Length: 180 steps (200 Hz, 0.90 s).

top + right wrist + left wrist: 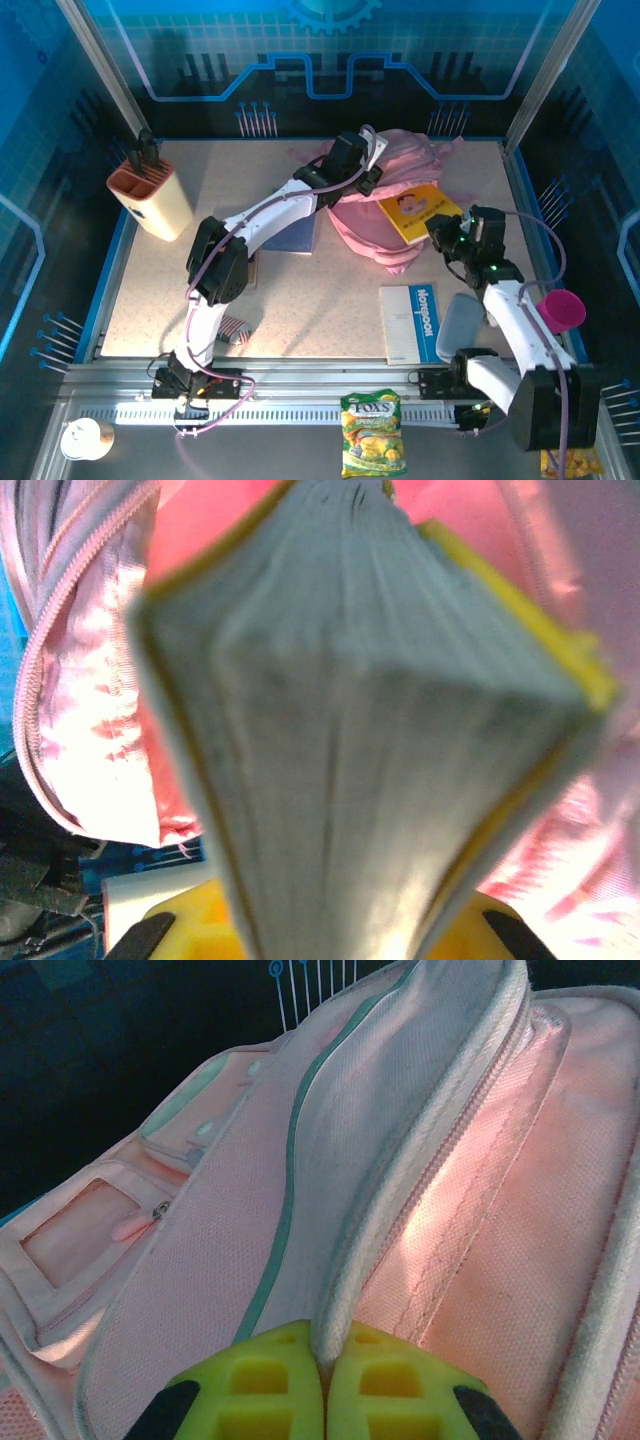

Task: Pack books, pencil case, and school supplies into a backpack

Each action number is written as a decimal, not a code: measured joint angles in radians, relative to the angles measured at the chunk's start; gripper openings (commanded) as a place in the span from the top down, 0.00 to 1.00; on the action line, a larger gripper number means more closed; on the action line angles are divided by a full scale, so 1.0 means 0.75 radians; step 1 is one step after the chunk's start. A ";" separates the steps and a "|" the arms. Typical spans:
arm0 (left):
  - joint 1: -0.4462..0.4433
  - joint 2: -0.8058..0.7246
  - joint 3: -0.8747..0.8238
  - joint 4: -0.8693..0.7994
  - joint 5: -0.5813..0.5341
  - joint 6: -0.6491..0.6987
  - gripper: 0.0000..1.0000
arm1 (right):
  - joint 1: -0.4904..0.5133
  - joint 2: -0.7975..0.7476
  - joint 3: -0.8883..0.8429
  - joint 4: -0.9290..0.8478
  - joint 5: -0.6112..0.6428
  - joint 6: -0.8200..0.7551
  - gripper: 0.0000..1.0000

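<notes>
The pink backpack (375,215) lies at the back centre of the table with its mouth toward the front. My left gripper (366,176) (325,1365) is shut on the white piped rim of the backpack (220,1260) and holds it up. My right gripper (447,238) (335,935) is shut on the yellow book (420,212), whose far end sits at the backpack's opening. The yellow book's page edge (350,730) faces the right wrist camera, with pink backpack (90,730) fabric around it. A blue-purple book (296,236) lies under my left arm. The white book with a blue band (410,322) lies front right. The striped pencil case (236,330) peeks out beside the left arm's base.
A beige holder with an orange top (150,197) stands at the back left. A grey flat object (460,325) and a pink cup (563,309) are by my right arm. A snack bag (372,432) lies on the front rail.
</notes>
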 measured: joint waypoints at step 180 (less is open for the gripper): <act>0.000 0.001 0.054 -0.014 -0.001 -0.089 1.00 | 0.281 1.123 0.385 0.908 0.473 0.195 0.80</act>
